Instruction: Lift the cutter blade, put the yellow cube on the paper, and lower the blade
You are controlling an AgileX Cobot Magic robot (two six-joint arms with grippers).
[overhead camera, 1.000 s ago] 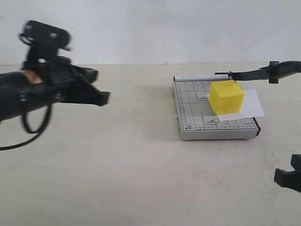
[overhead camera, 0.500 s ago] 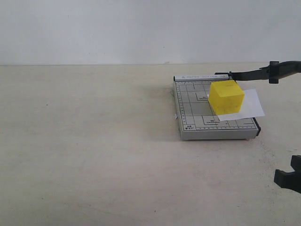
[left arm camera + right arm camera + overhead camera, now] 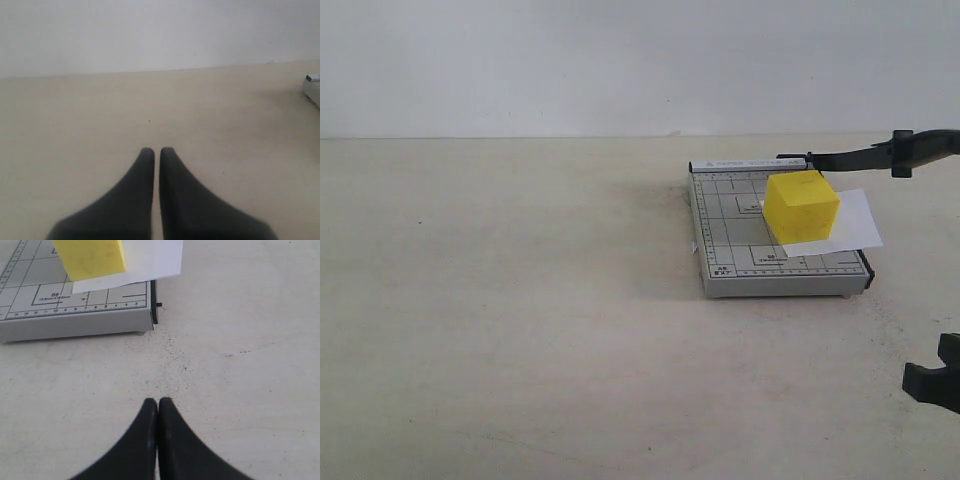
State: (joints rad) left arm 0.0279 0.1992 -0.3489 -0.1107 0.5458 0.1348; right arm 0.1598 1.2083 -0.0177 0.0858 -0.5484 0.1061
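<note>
Nearest, the right pincer (image 3: 158,401) hangs low over the surface (image 3: 520,320) just in front of the grey board (image 3: 730,240), tips pressed together. The left pincer (image 3: 157,150), also together, is well apart from the work. On the board the yellow cube (image 3: 801,206) sits on the paper (image 3: 858,228), which overhangs the cutting edge. Behind, the cutter blade (image 3: 860,155) stands raised. Lowering it likely calls for the right arm to press the handle down slowly, checking that the lever clears the cube's side.

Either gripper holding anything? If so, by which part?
Nothing held. The left gripper and right gripper are both shut and empty; the bright yellow cube sits untouched on the white paper sheet.
</note>
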